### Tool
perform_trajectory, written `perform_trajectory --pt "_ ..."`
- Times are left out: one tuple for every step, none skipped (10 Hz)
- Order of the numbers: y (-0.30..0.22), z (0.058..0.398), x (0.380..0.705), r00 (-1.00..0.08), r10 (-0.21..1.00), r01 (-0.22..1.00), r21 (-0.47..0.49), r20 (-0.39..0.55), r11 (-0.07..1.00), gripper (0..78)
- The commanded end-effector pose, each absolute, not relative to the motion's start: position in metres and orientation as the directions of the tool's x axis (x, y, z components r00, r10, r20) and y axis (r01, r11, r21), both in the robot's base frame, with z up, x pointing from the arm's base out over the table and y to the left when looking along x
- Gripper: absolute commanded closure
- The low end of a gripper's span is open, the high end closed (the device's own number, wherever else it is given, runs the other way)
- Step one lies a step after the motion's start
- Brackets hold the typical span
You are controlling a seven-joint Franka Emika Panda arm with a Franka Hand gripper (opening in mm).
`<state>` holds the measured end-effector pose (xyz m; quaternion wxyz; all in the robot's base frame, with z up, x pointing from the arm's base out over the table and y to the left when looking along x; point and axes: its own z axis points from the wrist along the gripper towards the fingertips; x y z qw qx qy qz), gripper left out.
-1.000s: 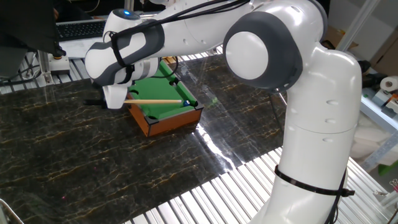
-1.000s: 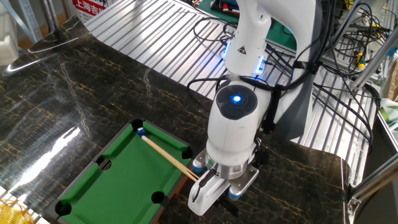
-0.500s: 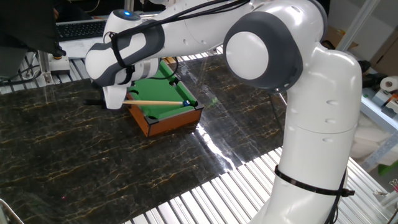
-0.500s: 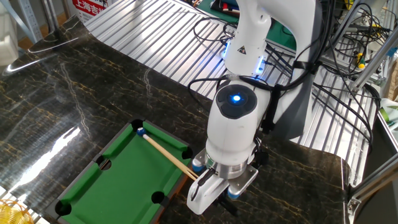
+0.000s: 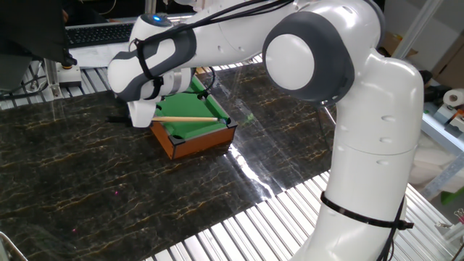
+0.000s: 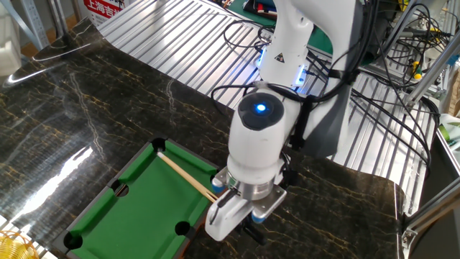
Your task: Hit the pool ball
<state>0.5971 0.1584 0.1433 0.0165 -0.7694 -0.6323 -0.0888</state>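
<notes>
The miniature pool table (image 5: pixel 190 127) with green felt and a wooden frame stands on the dark marble top; it also shows in the other fixed view (image 6: pixel 136 208). My gripper (image 5: pixel 147 119) hangs at the table's near end, shut on the butt of the thin wooden cue stick (image 5: pixel 185 119). The cue lies over the felt, its tip at the far corner pocket (image 6: pixel 159 147). In the other fixed view my gripper (image 6: pixel 231 217) is mostly hidden under the white wrist, and the cue (image 6: pixel 185 175) runs diagonally. The blue pool ball does not show in either view.
A keyboard (image 5: pixel 93 33) lies behind the marble top. Ribbed metal sheeting (image 6: pixel 180 36) borders it. Cables (image 6: pixel 392 93) hang by the arm's base. A yellow object (image 6: pixel 11 244) sits at the lower left corner. A paper roll (image 5: pixel 454 98) stands at the far right.
My gripper has pushed the cue forward along the felt toward the far corner pocket. The blue ball that sat at the cue tip no longer shows.
</notes>
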Motion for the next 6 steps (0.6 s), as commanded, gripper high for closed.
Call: perform_trajectory --pt "0.187 0.156 0.601 0.173 0.975 0.978 0.094 0.143 -0.187 76.4" --pt "0.197 0.16 0.601 0.123 0.982 0.985 0.101 0.141 -0.138 76.4" --pt "0.204 0.163 0.6 0.052 0.989 0.991 0.114 0.138 -0.068 76.4" --pt "0.207 0.165 0.6 -0.017 0.991 0.992 0.127 0.132 0.0 76.4" --pt "0.207 0.166 0.601 -0.075 0.99 0.989 0.136 0.121 0.058 76.4" --pt "0.207 0.166 0.601 -0.107 0.987 0.986 0.143 0.116 0.09 76.4"
